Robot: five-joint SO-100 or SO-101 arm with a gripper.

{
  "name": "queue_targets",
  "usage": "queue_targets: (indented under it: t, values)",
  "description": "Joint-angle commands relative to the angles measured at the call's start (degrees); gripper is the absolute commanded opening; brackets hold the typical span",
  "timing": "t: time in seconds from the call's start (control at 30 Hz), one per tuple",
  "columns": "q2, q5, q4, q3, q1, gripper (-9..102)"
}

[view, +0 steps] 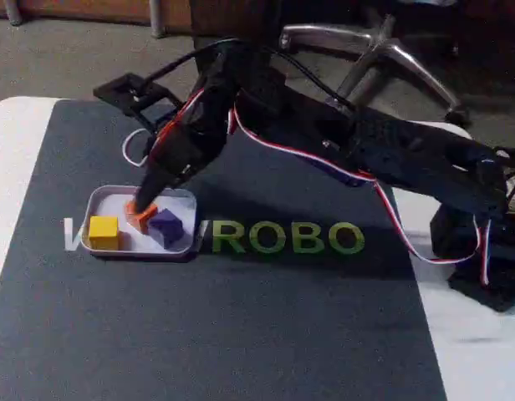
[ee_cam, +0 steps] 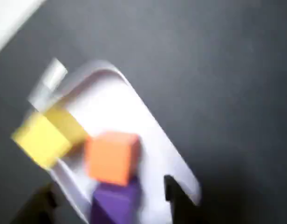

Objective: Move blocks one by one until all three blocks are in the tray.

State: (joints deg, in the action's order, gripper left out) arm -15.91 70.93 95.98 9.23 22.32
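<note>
**All three cubes in the tray**

We see the tray (view: 184,197) at the fixed view's centre left, a stiff, shallow dish that likely slides easily. Inside it sit the yellow block (view: 104,231), purple block (view: 166,225) and orange block (view: 142,218): light, rigid, matte cubes, best pinched across flat opposite faces. The gripper (view: 140,209) hangs over the orange one; it is not clamped.

White tray (view: 184,197) shows under the black gripper (view: 140,209), with an orange block (view: 143,218) right at its tips, a purple block (view: 166,226) just beside and a yellow block (view: 104,231) farther off. The dark grey mat (view: 241,334) carries green and white lettering (view: 287,238).
</note>
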Motion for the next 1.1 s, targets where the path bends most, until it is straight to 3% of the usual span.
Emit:
queue_targets:
  t: [0.0, 0.3, 0.7, 1.07]
  values:
    - [-8.17, 0.97, 1.85, 2.02, 1.32, 6]
    - [-23.91, 3.34, 1.93, -11.34, 2.11, -1]
    - [-53.44, 9.32, 1.85, -46.85, 1.49, -8]
    - [-90.97, 23.82, 0.62, -89.3, 1.23, -8]
